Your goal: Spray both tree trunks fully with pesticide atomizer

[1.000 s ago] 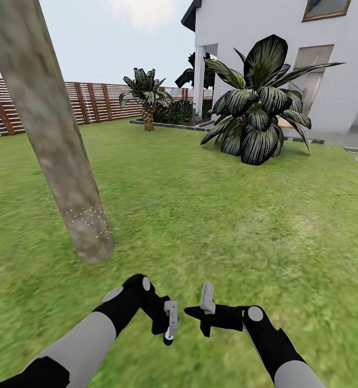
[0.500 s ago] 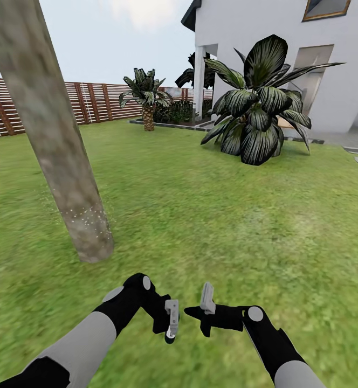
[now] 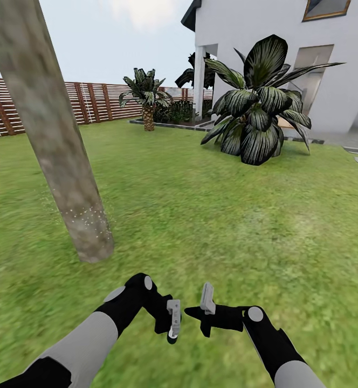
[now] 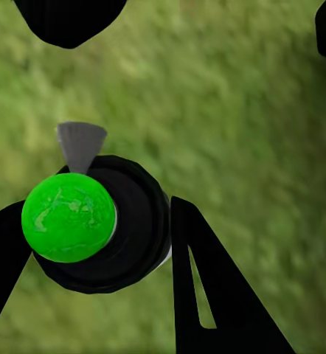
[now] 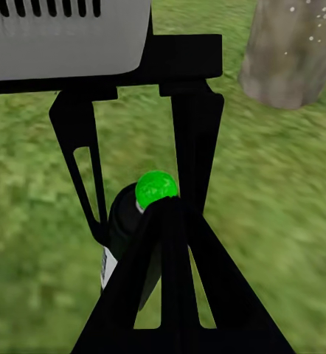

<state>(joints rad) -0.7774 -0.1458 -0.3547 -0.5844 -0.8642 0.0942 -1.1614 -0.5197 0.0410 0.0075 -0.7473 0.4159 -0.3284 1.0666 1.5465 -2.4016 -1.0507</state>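
Low over the grass (image 3: pixel 217 215), both arms meet in front of the robot. L gripper (image 4: pixel 96 243) is clamped on the pesticide atomizer (image 4: pixel 104 228), black body w/ green ball top; no readable label. R gripper (image 5: pixel 163 221) sits right beside it, fingers' state unclear. Tree trunk (image 3: pixel 55 145) stands just ahead-left, speckled w/ pale dots near its base.

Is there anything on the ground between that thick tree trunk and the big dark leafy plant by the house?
Just grass. The head view shows unbroken lawn from the tree trunk to the dark leafy plant.
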